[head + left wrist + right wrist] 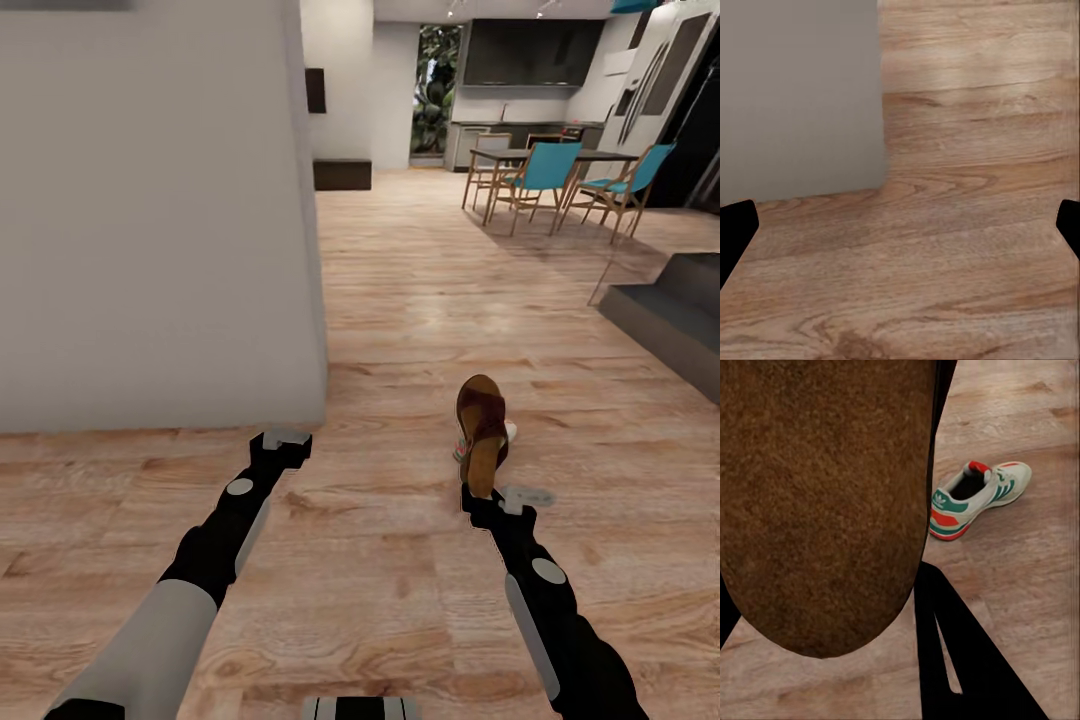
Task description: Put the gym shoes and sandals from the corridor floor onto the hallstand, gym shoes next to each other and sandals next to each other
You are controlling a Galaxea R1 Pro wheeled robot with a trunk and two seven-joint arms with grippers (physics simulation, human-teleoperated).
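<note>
One sandal (pixel 482 430) clamped heel-end in our right tool (pixel 492 497); left tool (pixel 283 441) wide, empty. Shallow grip; we fear it slipping onto floor (pixel 400 560) in transit.

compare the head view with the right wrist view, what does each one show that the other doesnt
Head view alone: the left gripper hanging over the floor, a grey wall, and a dining table with blue chairs far back. Right wrist view alone: a whole gym shoe lying on the planks, white with green stripes and red-orange accents; in the head view just a pale sliver peeks from behind the sandal. Both: the brown sandal held in the right gripper, and the corridor floor.
</note>
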